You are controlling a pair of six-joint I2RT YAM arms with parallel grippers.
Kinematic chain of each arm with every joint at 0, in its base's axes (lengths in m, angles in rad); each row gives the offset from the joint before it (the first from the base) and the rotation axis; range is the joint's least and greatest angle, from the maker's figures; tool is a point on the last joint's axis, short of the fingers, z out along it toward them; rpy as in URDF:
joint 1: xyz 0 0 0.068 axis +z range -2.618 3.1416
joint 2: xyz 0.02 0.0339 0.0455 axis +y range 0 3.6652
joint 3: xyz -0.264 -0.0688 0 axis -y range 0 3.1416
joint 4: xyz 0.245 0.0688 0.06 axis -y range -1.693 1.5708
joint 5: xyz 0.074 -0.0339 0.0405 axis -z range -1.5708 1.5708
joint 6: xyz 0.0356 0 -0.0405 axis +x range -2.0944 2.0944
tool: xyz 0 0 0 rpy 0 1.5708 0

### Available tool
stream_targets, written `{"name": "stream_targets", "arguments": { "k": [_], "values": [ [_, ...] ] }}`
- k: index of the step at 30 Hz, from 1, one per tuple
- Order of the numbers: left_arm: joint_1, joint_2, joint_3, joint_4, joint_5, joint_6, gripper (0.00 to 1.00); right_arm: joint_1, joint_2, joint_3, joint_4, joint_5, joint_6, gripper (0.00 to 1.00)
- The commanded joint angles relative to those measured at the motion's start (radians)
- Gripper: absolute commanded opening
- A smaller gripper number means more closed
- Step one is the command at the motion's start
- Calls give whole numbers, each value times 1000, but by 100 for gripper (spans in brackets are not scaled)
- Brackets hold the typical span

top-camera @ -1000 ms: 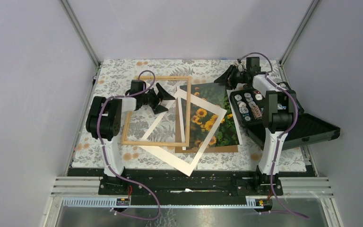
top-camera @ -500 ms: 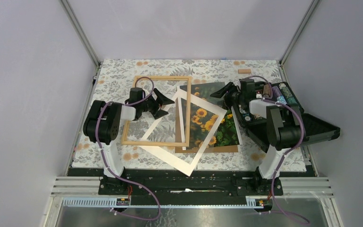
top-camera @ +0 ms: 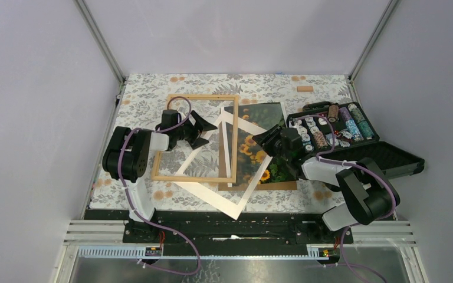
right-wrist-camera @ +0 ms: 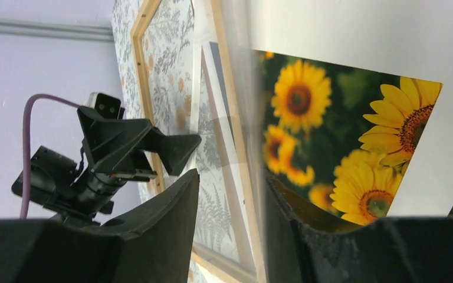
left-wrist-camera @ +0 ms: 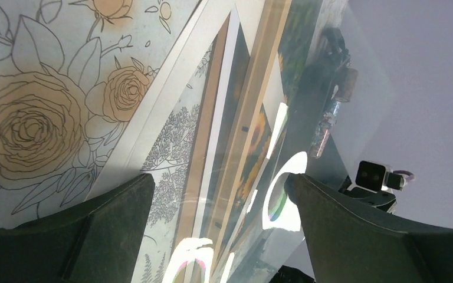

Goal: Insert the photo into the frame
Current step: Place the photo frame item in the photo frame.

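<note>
Approach step: the photo [top-camera: 266, 116] lies centre-right on the bench, partly under a white mat [top-camera: 243, 190], just right of the frame [top-camera: 203, 96]. The left tool [top-camera: 211, 133] gapes wide. The right tool [top-camera: 261, 144], half-open and empty, hovers over the mat. The next move likely calls for gripping and lifting the clear sheet.

The left arm [top-camera: 131, 154] was folded at the elbow, with the forearm directed to the right and the wrist held low. The left hand [top-camera: 205, 131] had its jaws spread wide, with nothing between the fingers [left-wrist-camera: 94, 230]. The right arm [top-camera: 363, 191] was folded low, with its forearm reaching left toward the centre. The right hand [top-camera: 262, 138] pointed left with its jaws partly apart, gripping nothing. The two hands faced each other, well apart, neither touching the other.
</note>
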Motion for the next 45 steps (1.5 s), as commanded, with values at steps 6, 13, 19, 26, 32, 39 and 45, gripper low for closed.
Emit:
{"name": "stream_targets", "arguments": {
  "k": [6,13,19,26,32,39,45],
  "values": [
    [-31,-86,44,-152,-20,96,94,47,-14,9,73,226,-113,19],
    [33,-229,267,-596,-133,387,95,23,-86,127,-135,104,-355,0],
    [153,-309,386,-774,-217,488,96,-16,-80,263,-280,-58,-421,0],
    [211,-326,426,-786,-201,483,96,-47,-87,323,-285,-165,-361,0],
    [261,-276,492,-803,-177,482,96,-47,-73,468,-358,-313,-397,0],
    [381,-269,488,-716,-120,353,96,-13,-23,675,-424,-389,-303,0],
    [390,-303,668,-810,-152,361,97,51,136,854,-356,-449,-159,0]
  ]
}}
